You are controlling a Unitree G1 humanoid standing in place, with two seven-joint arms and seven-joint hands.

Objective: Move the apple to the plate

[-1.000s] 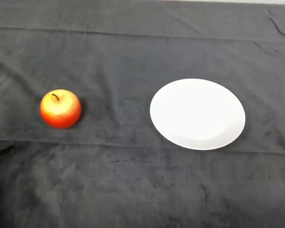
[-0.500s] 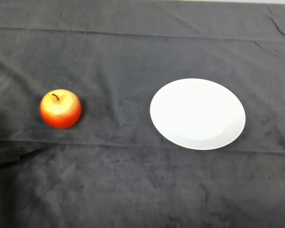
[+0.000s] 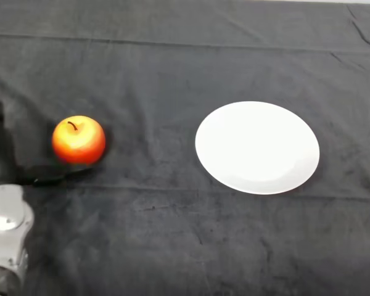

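Note:
A red and yellow apple (image 3: 78,140) with a short dark stem stands on the dark cloth at the left. To its right, a wide gap away, lies a white plate (image 3: 257,147) with nothing on it. My left arm's silver-grey wrist (image 3: 6,237) comes in at the lower left corner. My black left hand (image 3: 0,145) is at the left edge, left of the apple, with a finger reaching in front of the apple's near edge. Part of the hand is cut off by the edge of the view.
The dark cloth (image 3: 172,234) covers the whole table, with creases running across it above and below the apple and plate. A thin light strip shows along the far edge at the top right.
My left arm has come up from the lower left corner, and the hand now stands beside the apple. The apple and the plate have not moved.

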